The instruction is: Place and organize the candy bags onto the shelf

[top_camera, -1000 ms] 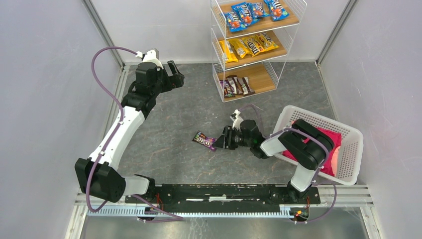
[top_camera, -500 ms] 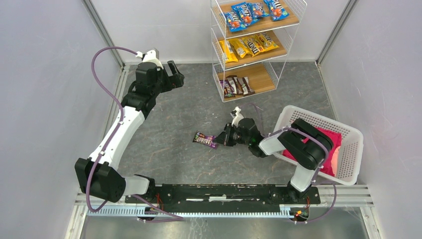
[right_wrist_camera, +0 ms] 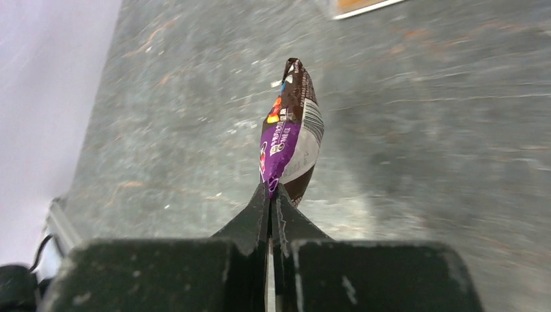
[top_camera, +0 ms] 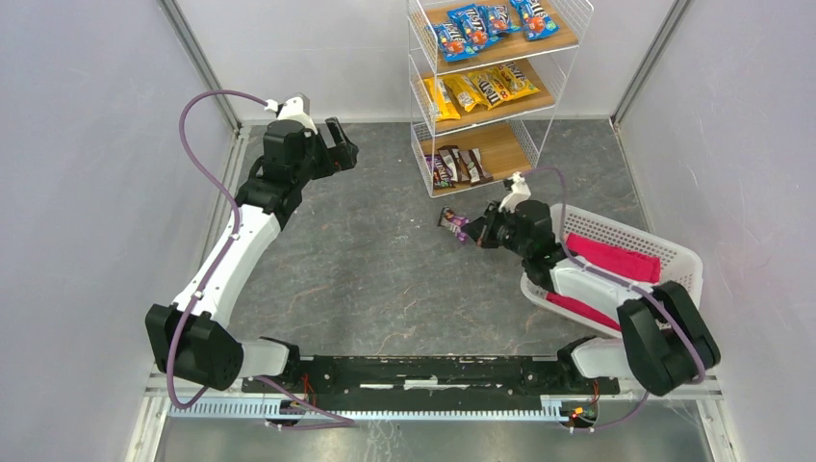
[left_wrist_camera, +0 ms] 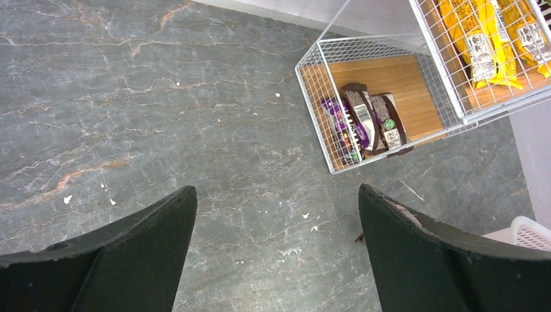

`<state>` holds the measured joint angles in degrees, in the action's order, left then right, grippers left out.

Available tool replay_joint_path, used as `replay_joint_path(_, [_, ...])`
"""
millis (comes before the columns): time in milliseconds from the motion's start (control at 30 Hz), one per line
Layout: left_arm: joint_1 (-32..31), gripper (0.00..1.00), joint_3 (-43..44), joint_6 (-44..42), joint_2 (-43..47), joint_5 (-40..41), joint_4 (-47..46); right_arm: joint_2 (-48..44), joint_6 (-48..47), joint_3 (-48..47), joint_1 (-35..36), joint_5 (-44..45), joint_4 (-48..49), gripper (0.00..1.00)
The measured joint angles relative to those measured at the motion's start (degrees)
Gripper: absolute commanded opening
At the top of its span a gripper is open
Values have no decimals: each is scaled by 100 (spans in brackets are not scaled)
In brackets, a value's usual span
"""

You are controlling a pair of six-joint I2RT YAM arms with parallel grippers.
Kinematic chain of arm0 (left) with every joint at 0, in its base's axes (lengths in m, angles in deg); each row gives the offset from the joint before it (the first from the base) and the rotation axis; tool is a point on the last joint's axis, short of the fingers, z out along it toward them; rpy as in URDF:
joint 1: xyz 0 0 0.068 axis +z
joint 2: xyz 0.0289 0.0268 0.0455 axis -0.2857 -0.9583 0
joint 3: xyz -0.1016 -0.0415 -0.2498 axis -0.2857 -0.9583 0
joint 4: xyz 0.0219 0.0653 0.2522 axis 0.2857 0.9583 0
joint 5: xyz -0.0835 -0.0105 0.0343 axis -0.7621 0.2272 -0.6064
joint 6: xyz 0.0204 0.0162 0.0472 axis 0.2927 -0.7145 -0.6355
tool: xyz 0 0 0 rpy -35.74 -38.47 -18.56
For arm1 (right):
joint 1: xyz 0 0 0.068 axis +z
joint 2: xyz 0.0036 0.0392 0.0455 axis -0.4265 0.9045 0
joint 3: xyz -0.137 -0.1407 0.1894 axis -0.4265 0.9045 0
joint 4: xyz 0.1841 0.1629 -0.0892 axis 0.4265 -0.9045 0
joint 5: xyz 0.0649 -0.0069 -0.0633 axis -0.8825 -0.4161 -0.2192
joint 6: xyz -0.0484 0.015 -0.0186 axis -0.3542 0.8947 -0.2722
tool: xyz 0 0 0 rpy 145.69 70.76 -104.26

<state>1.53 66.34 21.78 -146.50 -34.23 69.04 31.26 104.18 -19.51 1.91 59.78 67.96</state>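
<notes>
A purple and brown candy bag (right_wrist_camera: 289, 133) hangs edge-on from my right gripper (right_wrist_camera: 271, 190), which is shut on its lower end. From above, that candy bag (top_camera: 452, 221) is lifted off the floor, just in front of the shelf's (top_camera: 541, 117) bottom tier. Blue bags (top_camera: 489, 21) lie on the top tier, yellow bags (top_camera: 478, 89) on the middle tier, dark brown and purple bags (top_camera: 457, 166) on the bottom one. My left gripper (top_camera: 339, 144) is open at the back left, nothing between its fingers; its view shows the bottom-tier bags (left_wrist_camera: 364, 123).
A white lattice basket (top_camera: 674, 279) with a pink cloth (top_camera: 611, 258) stands at the right, under my right arm. Grey walls close in both sides and the back. The floor is grey marbled stone (top_camera: 366, 250).
My right gripper shut on the purple bag on the floor, lifted it and carried it back and to the right, toward the shelf's bottom tier. The left arm stayed put.
</notes>
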Motion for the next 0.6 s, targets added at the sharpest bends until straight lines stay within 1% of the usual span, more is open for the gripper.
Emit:
replay_joint_path(133, [0,100,0,0,0,-31,2,-337,-400,-31,-555,240,-546,0])
replay_joint_path(267, [0,100,0,0,0,-48,2,-236,-636,-260,-1108,275,-767,0])
replay_joint_path(433, [0,100,2,2,-9,-138,2,518,-684,-931,-1744,262,-522,0])
replay_joint_path(600, [0,100,2,2,-50,-166,4,1497,-549,-1725,-2114,201,59,0])
